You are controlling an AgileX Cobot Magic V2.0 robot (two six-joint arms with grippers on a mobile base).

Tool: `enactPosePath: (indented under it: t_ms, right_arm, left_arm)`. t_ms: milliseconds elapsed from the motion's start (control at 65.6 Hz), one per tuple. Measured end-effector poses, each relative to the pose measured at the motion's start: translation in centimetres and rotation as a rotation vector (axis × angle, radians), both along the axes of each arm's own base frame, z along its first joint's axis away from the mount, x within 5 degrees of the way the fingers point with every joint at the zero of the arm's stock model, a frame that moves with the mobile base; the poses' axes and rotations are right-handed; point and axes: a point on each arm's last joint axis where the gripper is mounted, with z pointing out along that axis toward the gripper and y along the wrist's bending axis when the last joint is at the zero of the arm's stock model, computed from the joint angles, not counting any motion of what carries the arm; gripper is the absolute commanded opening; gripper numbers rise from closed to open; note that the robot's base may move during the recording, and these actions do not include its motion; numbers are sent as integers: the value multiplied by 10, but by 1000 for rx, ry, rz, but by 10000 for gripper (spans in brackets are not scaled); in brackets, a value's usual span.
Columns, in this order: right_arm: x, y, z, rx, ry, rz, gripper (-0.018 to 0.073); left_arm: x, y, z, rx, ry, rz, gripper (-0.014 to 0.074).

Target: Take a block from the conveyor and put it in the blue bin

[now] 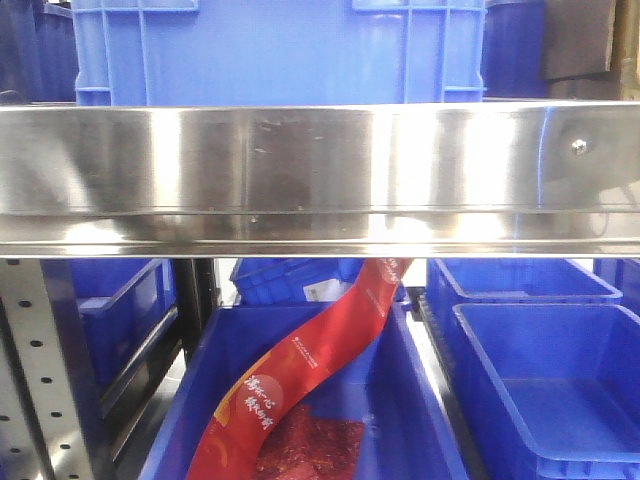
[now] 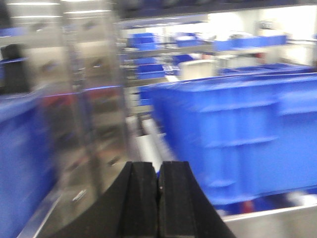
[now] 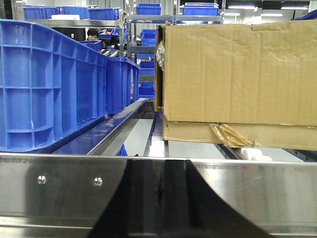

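Searching all three views turns up no block and no dark belt; neither the task's thing nor the conveyor shows, so which way it lies from either arm, and which arm is nearer, cannot be told. Blue bins are plentiful: a large one (image 1: 270, 50) sits on the steel shelf rail (image 1: 320, 170) above, and an open one (image 1: 560, 390) sits below to the right. A red printed strip (image 1: 300, 380) hangs into the lower middle bin.

Left gripper (image 2: 158, 188): fingers pressed together, nothing between them, facing a blue crate (image 2: 237, 134); the view is motion-blurred, so detail is doubtful. Right gripper (image 3: 159, 198): jaws appear closed and empty, low behind a steel rail (image 3: 59, 183), with a cardboard box (image 3: 237, 74) ahead on the right and a blue crate (image 3: 49, 84) on the left.
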Motion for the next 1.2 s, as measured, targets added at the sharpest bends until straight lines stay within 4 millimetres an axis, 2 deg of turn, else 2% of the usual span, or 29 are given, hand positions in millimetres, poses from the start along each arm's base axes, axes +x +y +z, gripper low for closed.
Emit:
enactPosePath:
  t_ms: [259, 412, 610, 1204]
  right_arm:
    - [0, 0, 0, 0, 0, 0, -167]
    - [0, 0, 0, -2, 0, 0, -167]
    - [0, 0, 0, -4, -1, 0, -167]
    - [0, 0, 0, -2, -1, 0, -167]
  left_arm:
    - [-17, 10, -57, -85, -14, 133, -111]
    - [-16, 10, -79, -90, 21, 135, -111]
    - [-15, 10, -86, -88, 69, 137, -111]
    - [-15, 7, -87, -86, 76, 90, -111]
